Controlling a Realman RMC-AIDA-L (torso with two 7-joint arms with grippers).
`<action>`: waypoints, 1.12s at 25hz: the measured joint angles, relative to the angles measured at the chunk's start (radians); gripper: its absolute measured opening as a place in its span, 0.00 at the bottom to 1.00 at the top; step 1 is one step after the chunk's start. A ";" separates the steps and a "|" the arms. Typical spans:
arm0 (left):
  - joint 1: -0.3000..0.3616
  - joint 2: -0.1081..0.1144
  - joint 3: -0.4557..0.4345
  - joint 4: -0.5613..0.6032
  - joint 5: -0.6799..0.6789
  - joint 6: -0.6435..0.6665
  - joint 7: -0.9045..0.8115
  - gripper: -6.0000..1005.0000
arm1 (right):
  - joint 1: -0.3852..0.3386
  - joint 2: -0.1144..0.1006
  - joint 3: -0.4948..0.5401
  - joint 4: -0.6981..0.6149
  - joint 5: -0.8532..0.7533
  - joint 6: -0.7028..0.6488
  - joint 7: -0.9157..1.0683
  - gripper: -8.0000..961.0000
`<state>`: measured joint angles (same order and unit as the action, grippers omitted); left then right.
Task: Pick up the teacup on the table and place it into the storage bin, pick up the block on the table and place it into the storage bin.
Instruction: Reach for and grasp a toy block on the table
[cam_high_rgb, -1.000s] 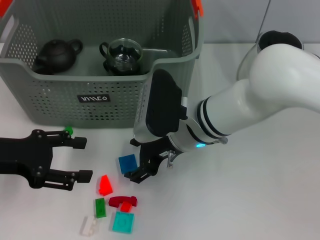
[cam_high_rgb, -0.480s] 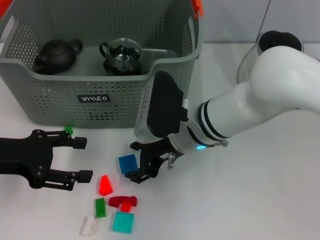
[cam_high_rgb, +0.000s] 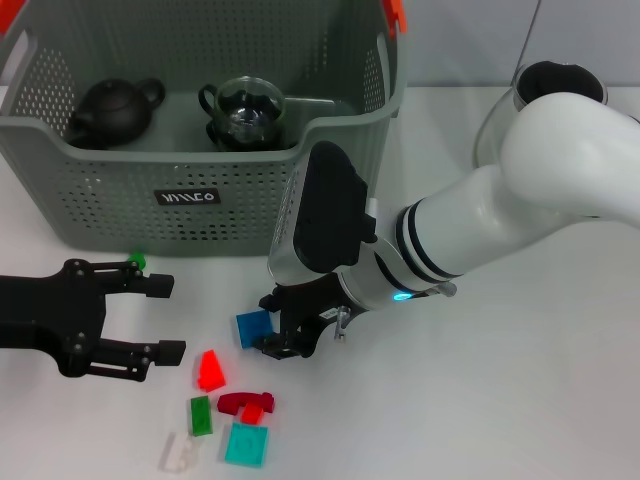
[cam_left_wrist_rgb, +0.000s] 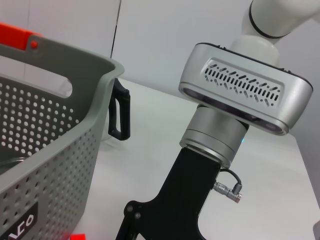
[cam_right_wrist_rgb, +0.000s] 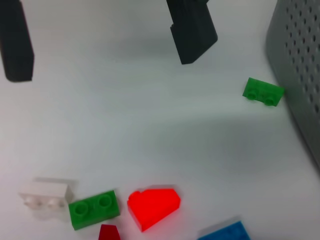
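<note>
A blue block (cam_high_rgb: 250, 327) lies on the white table in front of the storage bin (cam_high_rgb: 120, 215). My right gripper (cam_high_rgb: 266, 323) is low over the blue block and closing, one finger on each side of its right edge. The right wrist view shows that blue block (cam_right_wrist_rgb: 225, 233) but none of that arm's fingers. A glass teacup (cam_high_rgb: 246, 108) stands inside the storage bin beside a black teapot (cam_high_rgb: 115, 108). At the left, my left gripper (cam_high_rgb: 170, 318) hangs open and empty above the table.
More blocks lie near the front edge: a red wedge (cam_high_rgb: 210, 370), a green one (cam_high_rgb: 201, 414), a dark red one (cam_high_rgb: 238, 402), a teal one (cam_high_rgb: 246, 444) and a clear one (cam_high_rgb: 178, 452). A small green block (cam_high_rgb: 138, 261) sits by the bin wall.
My right gripper has stayed in place, but its fingers are now closing on the blue block. The left arm and the other blocks have not moved.
</note>
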<state>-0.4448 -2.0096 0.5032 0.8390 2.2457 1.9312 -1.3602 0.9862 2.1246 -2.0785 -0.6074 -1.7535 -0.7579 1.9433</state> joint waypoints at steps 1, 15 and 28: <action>0.000 0.000 0.000 0.000 0.000 0.000 0.000 0.85 | 0.000 0.000 0.000 0.000 0.000 0.000 0.003 0.58; 0.008 0.003 -0.022 0.006 0.001 0.008 -0.004 0.85 | -0.025 -0.022 0.034 -0.076 -0.008 -0.015 0.011 0.55; -0.002 0.032 -0.096 -0.012 -0.001 0.039 -0.011 0.86 | -0.221 -0.026 0.223 -0.382 -0.150 -0.240 0.015 0.92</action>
<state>-0.4465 -1.9774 0.4073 0.8273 2.2450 1.9704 -1.3714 0.7650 2.0982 -1.8553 -0.9893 -1.9031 -0.9975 1.9586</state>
